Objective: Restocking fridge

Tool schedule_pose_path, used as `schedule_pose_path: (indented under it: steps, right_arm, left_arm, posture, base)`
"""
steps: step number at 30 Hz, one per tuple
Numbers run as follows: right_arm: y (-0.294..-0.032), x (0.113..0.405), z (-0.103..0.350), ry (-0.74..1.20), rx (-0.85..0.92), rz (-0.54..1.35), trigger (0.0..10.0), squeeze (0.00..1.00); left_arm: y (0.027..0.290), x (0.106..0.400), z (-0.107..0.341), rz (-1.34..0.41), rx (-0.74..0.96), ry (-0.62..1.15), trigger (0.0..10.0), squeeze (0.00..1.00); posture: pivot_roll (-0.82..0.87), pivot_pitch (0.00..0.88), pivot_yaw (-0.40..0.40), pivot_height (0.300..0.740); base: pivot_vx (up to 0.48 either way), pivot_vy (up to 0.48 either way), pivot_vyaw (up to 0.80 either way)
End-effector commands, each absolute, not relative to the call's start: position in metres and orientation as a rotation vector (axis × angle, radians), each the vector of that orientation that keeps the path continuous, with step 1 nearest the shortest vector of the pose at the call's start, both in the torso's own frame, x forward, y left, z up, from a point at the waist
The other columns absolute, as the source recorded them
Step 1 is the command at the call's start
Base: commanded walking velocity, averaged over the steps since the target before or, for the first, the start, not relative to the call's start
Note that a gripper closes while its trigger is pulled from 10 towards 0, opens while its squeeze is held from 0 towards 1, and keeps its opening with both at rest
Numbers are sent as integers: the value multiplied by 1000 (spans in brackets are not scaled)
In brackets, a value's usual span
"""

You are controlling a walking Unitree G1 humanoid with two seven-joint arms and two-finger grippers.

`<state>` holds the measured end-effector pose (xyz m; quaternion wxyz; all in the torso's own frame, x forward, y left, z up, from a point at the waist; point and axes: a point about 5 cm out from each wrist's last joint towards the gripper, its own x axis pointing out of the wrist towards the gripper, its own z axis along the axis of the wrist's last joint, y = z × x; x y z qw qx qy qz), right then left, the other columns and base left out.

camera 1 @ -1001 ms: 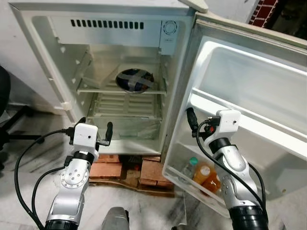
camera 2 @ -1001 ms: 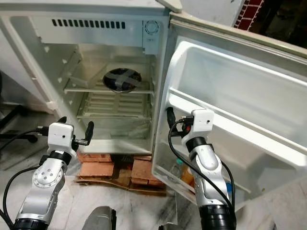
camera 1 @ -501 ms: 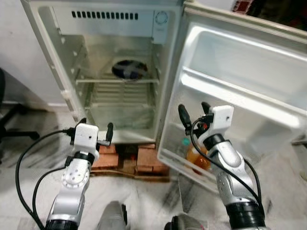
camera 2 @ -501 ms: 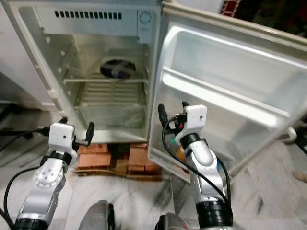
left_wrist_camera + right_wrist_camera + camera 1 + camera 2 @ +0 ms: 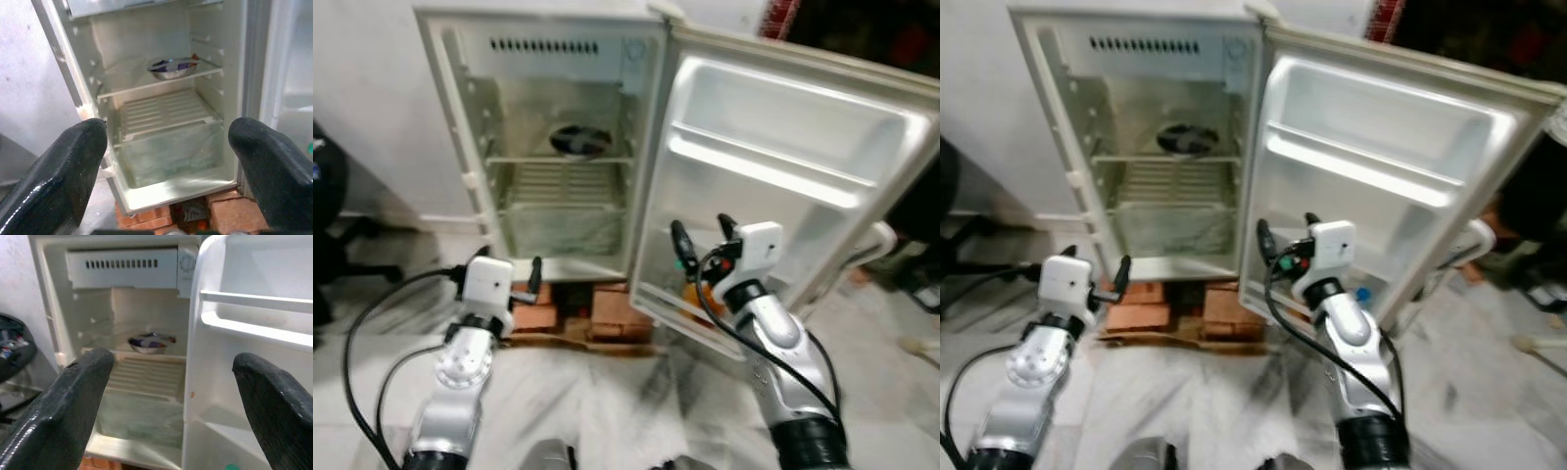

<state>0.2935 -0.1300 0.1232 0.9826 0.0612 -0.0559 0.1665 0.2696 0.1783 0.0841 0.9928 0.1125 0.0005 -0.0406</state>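
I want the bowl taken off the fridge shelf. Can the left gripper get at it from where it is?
Probably not yet. The left gripper is open and the fridge door stands wide, with nothing before the bowl, but the bowl sits near the front of the upper shelf, well beyond the fingers.

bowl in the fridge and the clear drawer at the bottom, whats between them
A slatted white shelf lies between the bowl above and the clear drawer below, seen best in the left wrist view; nothing rests on it.

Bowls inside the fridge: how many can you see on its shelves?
1. A single bowl sits on the upper shelf of the open fridge, toward the front. Nothing else shows on the shelves, though the clear drawer below could hide something.
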Motion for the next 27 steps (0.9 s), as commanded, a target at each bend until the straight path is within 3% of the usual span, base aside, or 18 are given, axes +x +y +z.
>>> schedule_pose_path:
  steps: [1,4,14,20,27]
  right_arm:
    - [-133,294,126,-121,114,325,10000,0]
    - [-133,294,125,-122,120,309,10000,0]
    - [-139,295,124,-125,108,307,10000,0]
    - [-131,287,107,-33,148,445,10000,0]
    - [-132,285,97,-12,53,476,10000,0]
  left_arm:
    - [175,268,84,-100,234,-1,10000,0]
    - [173,267,83,-136,215,8,10000,0]
    - [172,270,83,-139,226,2,10000,0]
    - [170,269,81,-146,229,10,10000,0]
    - [171,270,79,-143,250,21,10000,0]
  posture:
    - [63,0,-32,740]
    - [65,0,-31,740]
    - [52,0,-28,740]
    - [51,0,-30,740]
    - [54,0,-28,740]
  base:
    - [0,0,0]
    - [0,-115,0]
    - [0,-472,0]
    - [0,-474,0]
    - [0,-474,0]
